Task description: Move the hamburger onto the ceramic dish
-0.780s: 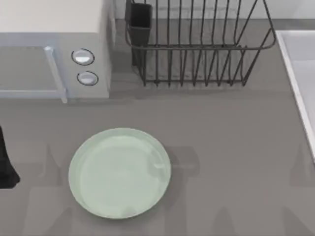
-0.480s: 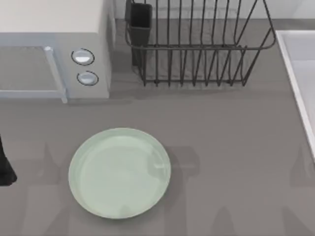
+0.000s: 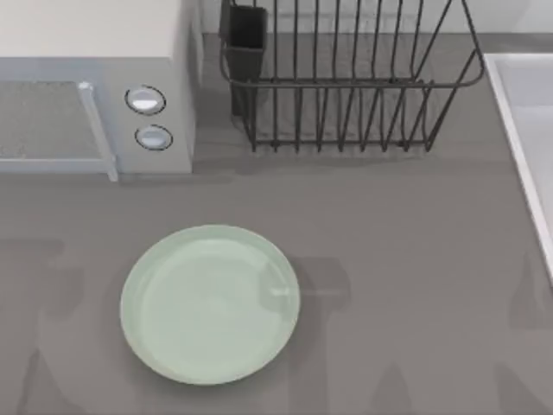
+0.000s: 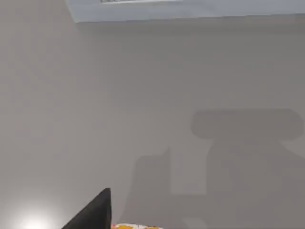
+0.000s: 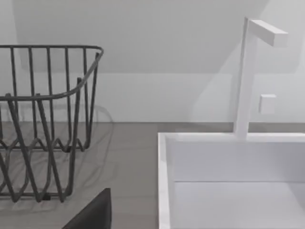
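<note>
Left gripper [image 4: 97, 212] hangs over bare counter with the hamburger [image 4: 136, 226] just beside its dark fingertip, so this arm's nearer. Can't tell whether the fingers are spread or pinched. Ceramic dish [image 3: 210, 303] sits empty, front-left of the table [image 3: 415, 285].

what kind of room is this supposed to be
Most likely a kitchen counter, in a rendered scene. A microwave stands at the back left, a wire dish rack beside it, and a white sink with a faucet at the right.
</note>
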You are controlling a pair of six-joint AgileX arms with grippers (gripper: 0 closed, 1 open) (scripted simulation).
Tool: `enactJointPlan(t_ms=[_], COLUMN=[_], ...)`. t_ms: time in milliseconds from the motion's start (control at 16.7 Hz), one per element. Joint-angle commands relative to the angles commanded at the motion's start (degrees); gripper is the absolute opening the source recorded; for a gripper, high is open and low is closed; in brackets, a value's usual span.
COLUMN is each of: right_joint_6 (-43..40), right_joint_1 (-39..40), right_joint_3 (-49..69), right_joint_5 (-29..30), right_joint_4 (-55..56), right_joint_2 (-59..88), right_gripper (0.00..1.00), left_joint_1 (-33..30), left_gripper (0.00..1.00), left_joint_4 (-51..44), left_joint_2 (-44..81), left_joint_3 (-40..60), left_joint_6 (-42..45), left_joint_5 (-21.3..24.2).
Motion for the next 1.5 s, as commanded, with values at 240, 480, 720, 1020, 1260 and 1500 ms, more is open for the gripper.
enactJointPlan(t_ms=[240, 480, 720, 1020, 1260, 1500], right_joint_6=[0.0, 0.0, 0.0, 0.0, 0.0, 0.0], right_joint_1=[0.0, 0.0, 0.0, 0.0, 0.0, 0.0], right_joint_3=[0.0, 0.0, 0.0, 0.0, 0.0, 0.0], right_joint_5=[0.0, 0.0, 0.0, 0.0, 0.0, 0.0], right_joint_4=[0.0, 0.0, 0.0, 0.0, 0.0, 0.0], right_joint_2=[0.0, 0.0, 0.0, 0.0, 0.0, 0.0], right_gripper=[1.0, 1.0, 1.0, 1.0, 1.0, 1.0], left_joint_1=[4.7, 8.7, 11.2, 11.8, 11.6, 11.7], left_gripper=[1.0, 1.0, 1.0, 1.0, 1.0, 1.0], left_joint_4=[-12.8, -23.2, -29.2, -30.5, -29.4, -20.8], left_joint_2=[23.0, 40.4, 50.5, 52.9, 53.3, 57.5], left_joint_3=[12.1, 22.9, 30.2, 32.0, 31.2, 27.1], left_joint_6=[4.9, 9.1, 11.7, 12.3, 12.2, 12.3], left_joint_5=[0.1, 0.1, 0.1, 0.1, 0.1, 0.1])
